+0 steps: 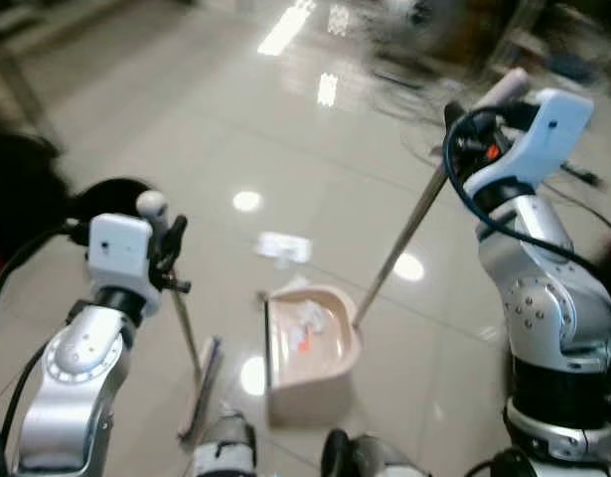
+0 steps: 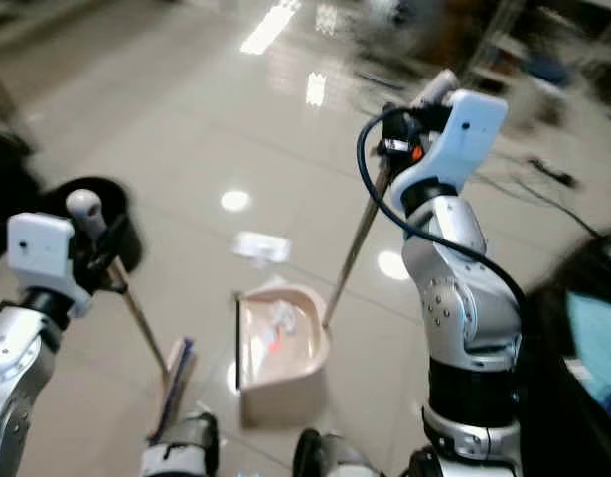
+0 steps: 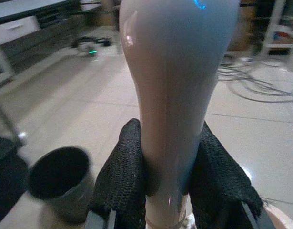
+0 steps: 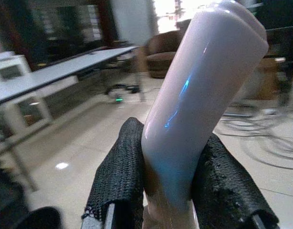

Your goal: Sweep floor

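My left gripper [image 1: 164, 248] is shut on the pale broom handle [image 3: 172, 95], just under its rounded top. The broom head [image 1: 200, 390] rests on the glossy tiles by my feet. My right gripper [image 1: 472, 131] is raised at the right and shut on the top of the dustpan's long handle [image 4: 198, 86]. The handle slants down to the beige dustpan [image 1: 311, 350], which stands on the floor to the right of the broom head. White scraps and an orange bit [image 1: 303, 343] lie in the pan. A crumpled white paper [image 1: 283, 246] lies on the floor just beyond it.
A black round bin [image 1: 114, 195] stands at the left, beside a dark blurred mass [image 1: 17, 189]. Cables [image 1: 409, 94] trail over the floor at the back right. A long table [image 4: 60, 71] and a sofa [image 4: 165, 52] stand farther off.
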### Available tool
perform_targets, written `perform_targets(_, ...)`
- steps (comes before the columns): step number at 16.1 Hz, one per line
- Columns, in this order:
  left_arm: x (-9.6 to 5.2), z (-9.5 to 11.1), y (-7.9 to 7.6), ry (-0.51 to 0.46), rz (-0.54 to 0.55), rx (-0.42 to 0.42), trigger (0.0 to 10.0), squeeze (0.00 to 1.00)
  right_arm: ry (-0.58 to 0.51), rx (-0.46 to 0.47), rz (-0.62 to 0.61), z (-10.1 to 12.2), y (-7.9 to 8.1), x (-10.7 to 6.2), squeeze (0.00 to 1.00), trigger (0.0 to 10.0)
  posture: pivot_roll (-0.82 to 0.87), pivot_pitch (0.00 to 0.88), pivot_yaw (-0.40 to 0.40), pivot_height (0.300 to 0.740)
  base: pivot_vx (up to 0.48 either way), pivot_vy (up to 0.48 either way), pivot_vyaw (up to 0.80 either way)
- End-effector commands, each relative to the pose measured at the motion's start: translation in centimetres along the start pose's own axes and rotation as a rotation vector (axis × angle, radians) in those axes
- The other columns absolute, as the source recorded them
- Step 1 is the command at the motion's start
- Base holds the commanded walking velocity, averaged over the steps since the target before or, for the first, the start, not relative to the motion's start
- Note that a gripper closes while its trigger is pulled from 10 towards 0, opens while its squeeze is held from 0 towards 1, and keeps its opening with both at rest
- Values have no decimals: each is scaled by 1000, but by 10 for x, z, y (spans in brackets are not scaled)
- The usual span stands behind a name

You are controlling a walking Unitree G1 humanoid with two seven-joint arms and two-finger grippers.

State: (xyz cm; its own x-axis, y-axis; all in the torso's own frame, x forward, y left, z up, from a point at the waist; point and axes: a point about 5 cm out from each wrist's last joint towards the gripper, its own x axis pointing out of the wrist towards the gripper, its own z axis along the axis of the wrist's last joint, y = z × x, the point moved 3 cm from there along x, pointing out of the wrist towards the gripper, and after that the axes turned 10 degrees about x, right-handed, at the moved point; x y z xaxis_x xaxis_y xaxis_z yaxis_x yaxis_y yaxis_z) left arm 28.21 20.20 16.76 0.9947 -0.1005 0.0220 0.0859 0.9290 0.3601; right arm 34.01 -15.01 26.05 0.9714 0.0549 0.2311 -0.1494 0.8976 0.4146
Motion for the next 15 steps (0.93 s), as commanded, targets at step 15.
perform_targets(15, 3, 14, -22, -29, -58, 45, 10000, 0, -33, -22, -39, 22, -4, -14, 0, 10000, 151, 108, -8, 740, 0, 0, 800)
